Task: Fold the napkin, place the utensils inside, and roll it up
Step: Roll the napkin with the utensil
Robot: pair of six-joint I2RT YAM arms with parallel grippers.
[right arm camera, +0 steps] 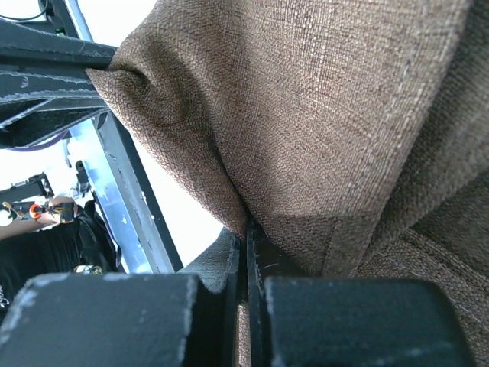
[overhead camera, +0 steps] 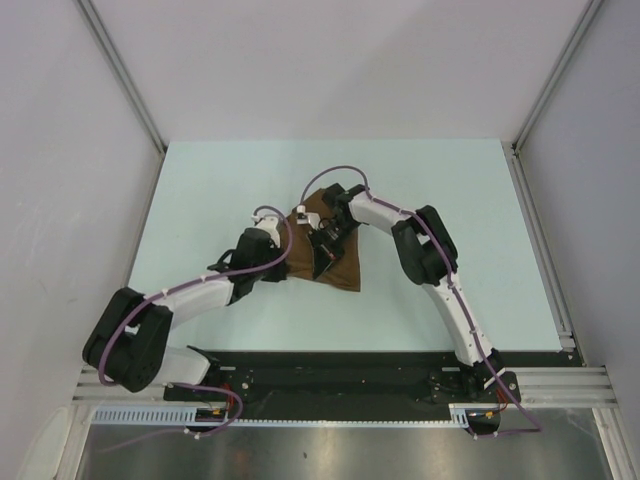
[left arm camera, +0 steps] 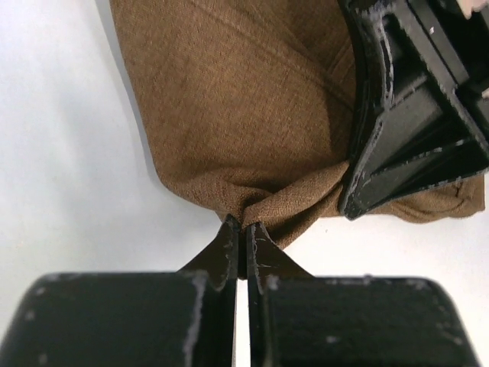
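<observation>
The napkin (overhead camera: pixel 342 272) lies near the middle of the table (overhead camera: pixel 200 200), bunched up between my two arms. My left gripper (left arm camera: pixel 243 229) has its jaws pressed together on a puckered bit of hem. My right gripper (right arm camera: pixel 248 241) is clamped on a fold close by. The cloth looks light, limp and coarse-woven, so I judge it will sag and crease wherever it is unsupported rather than slip. Hems and corners, pinched well apart, seem the best holds for keeping it taut. I see no utensils.
</observation>
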